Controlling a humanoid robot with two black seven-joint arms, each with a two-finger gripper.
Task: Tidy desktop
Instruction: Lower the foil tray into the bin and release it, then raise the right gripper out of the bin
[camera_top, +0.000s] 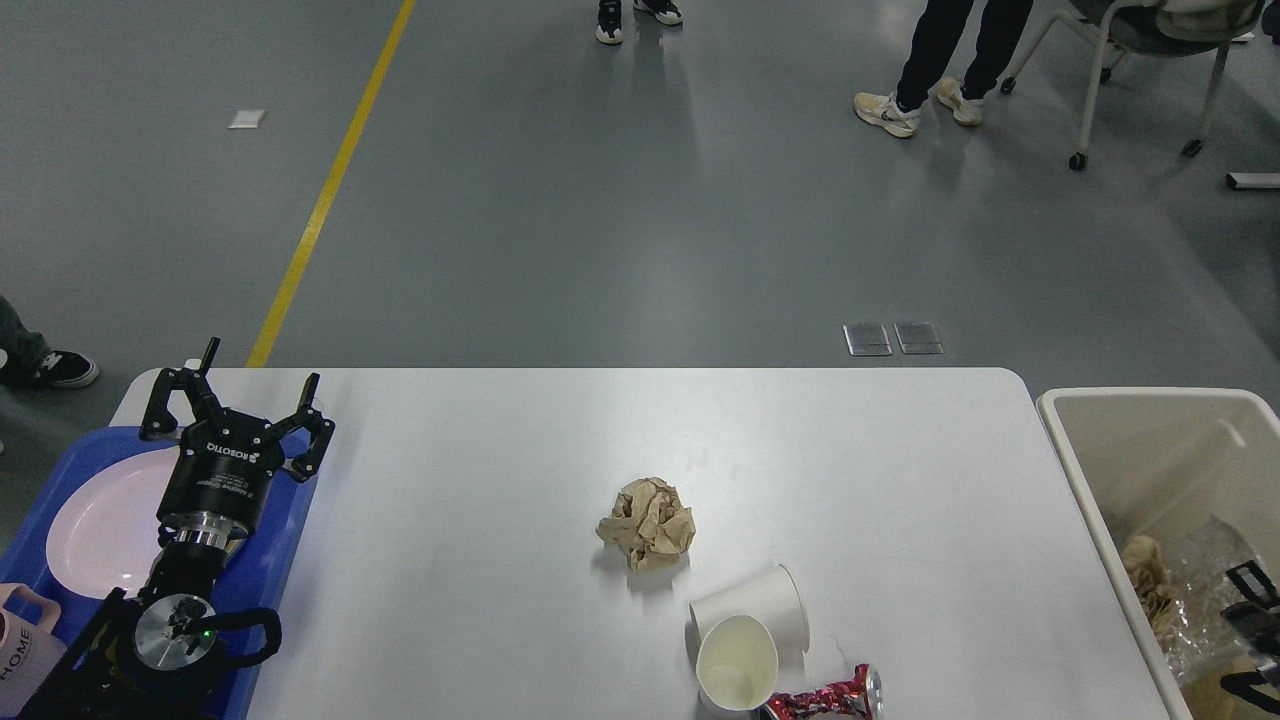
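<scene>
- The large white rectangular tabletop with rounded corners (480, 560) fills the lower middle of the head view; this is the desktop to clear.
- Litter on it: a crumpled brown paper ball (648, 523) near centre, two white paper cups, one lying on its side (745, 640) and the other against it, at 5 o'clock from the ball, and a crushed red drink can (825, 696) touching the nearer cup.
- The left gripper (240, 400) hovers over the blue plastic tray (292, 530) holding a white round plate (100, 525); its fingers are spread wide and hold nothing.
- From that gripper the paper ball lies at about 4 o'clock, well apart.
- The right gripper (1255, 625) sits over the beige plastic bin (1090, 480); I cannot tell whether it is open.
- The lying cup's long axis runs from about 2 to 8 o'clock, mouth to the right. Judged by position, the right arm is nearer the cups and can.
</scene>
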